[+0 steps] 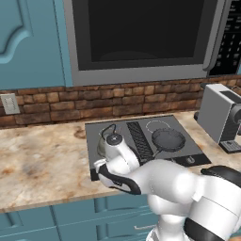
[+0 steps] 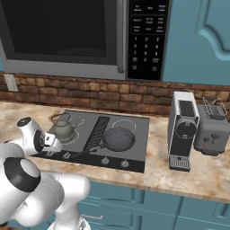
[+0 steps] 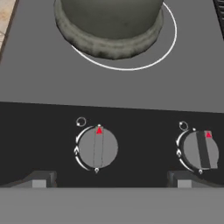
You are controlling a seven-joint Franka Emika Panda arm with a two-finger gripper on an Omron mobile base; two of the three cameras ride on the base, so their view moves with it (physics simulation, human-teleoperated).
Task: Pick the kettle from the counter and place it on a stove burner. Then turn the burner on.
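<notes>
While the kettle [image 1: 109, 142] already sits on the cooktop [image 1: 188, 146] at its front-left zone in the left base view, off the counter [image 1: 42, 160], the placing half looks done and the burner-on half is left, I'd judge. Arm reaches fwd and low from lower right, wrist bent down over the cooktop's front edge, hand just in front of the kettle. A frying pan [image 1: 168, 140] sits on the right zone.

Right base view: kettle [image 2: 63, 129] on the left ring, gripper [image 2: 55, 144] near it, low over the knob strip, not touching the kettle.

Hand view: kettle [image 3: 109, 24] base rests over the stove burner [image 3: 168, 43] ring's left edge, a bit off-centre. Fingertips [image 3: 39, 180] stand wide apart, nothing between them, straddling the left knob [image 3: 97, 148]. Right knob [image 3: 200, 149] sits beside it. Both red marks point up, so prob. still off.
</notes>
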